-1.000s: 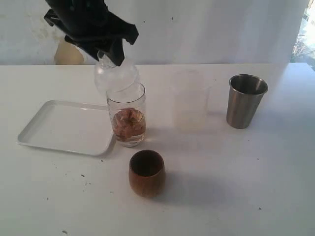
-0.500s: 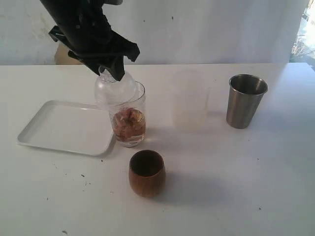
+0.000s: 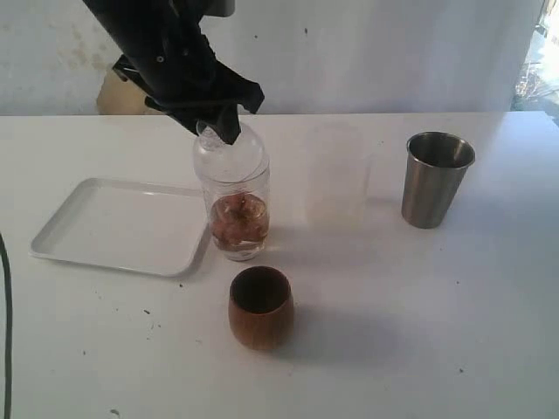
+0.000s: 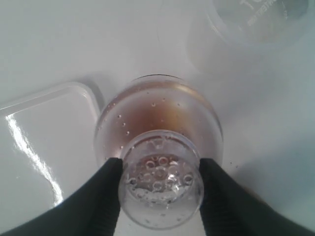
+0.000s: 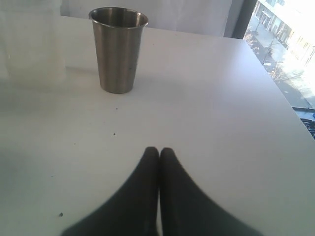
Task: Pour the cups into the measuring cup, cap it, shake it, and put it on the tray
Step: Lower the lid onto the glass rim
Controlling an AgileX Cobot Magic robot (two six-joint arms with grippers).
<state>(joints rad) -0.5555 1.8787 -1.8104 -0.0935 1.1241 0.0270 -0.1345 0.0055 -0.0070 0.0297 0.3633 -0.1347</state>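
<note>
The clear measuring cup [image 3: 240, 225] stands beside the tray [image 3: 105, 227] and holds brown contents. A clear domed cap [image 3: 231, 157] sits on its mouth. My left gripper [image 3: 223, 131] is shut on the cap's narrow perforated top [image 4: 160, 184], one black finger [image 4: 101, 196] on each side. In front stands the brown wooden cup [image 3: 260, 305], upright. At the right, also upright, is the steel tumbler [image 3: 435, 179]. My right gripper [image 5: 159, 151] is shut on nothing, well above the table short of the tumbler [image 5: 118, 49]. It does not show in the exterior view.
A frosted whitish cup [image 3: 336, 179] stands between the measuring cup and the tumbler; it also shows in both wrist views [image 4: 251, 24] [image 5: 34, 49]. The table's right edge [image 5: 280, 98] is near the right gripper. Small dark specks dot the table.
My left gripper carried the cap right and down, from tilted against the measuring cup's rim to seated on its mouth. The measuring cup shifted slightly right.
</note>
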